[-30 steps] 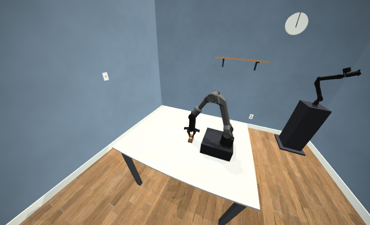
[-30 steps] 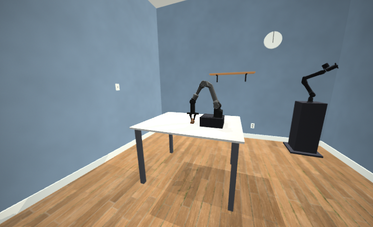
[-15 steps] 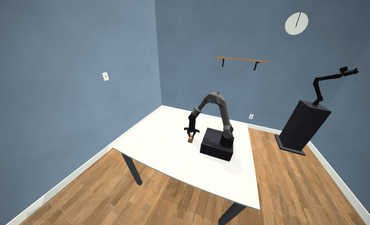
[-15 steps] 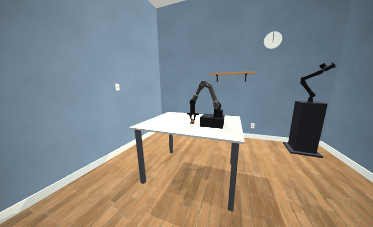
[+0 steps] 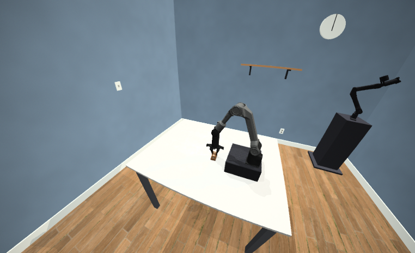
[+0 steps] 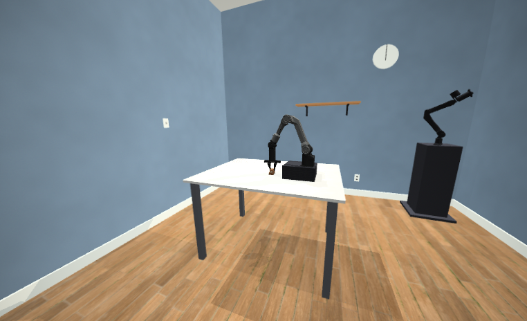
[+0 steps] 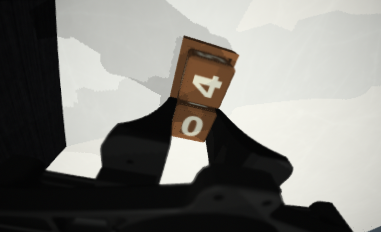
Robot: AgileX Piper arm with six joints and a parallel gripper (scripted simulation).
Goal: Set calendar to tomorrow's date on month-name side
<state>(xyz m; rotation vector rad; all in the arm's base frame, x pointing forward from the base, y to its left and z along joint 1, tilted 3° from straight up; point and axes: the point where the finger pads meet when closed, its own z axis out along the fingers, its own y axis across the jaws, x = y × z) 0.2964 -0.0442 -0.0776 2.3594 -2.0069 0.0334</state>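
0 cube (image 7: pixel 199 133) gripped in claw (image 5: pixel 214 151) (image 6: pixel 272 169) (image 7: pixel 191 112).
Calendar (image 5: pixel 213 159) (image 6: pixel 271 173) (image 7: pixel 180 65) on counter (image 5: pixel 171 157) (image 6: pixel 234 175) (image 7: pixel 309 150), near the black base (image 5: pixel 242 171) (image 6: pixel 298 172) (image 7: pixel 19 75). 4 cube (image 7: pixel 200 94) seated beside the 0; its upward digit is turned relative to the 0. Tray floor contact can't be told for the 0 cube.

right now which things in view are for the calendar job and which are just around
For the job:
- cube with 4 on top
- cube with 0 on top, between the claw's fingers
- brown tray
- claw
- white table

Just around:
- wall clock
- wall shelf
- second arm on a dark pedestal
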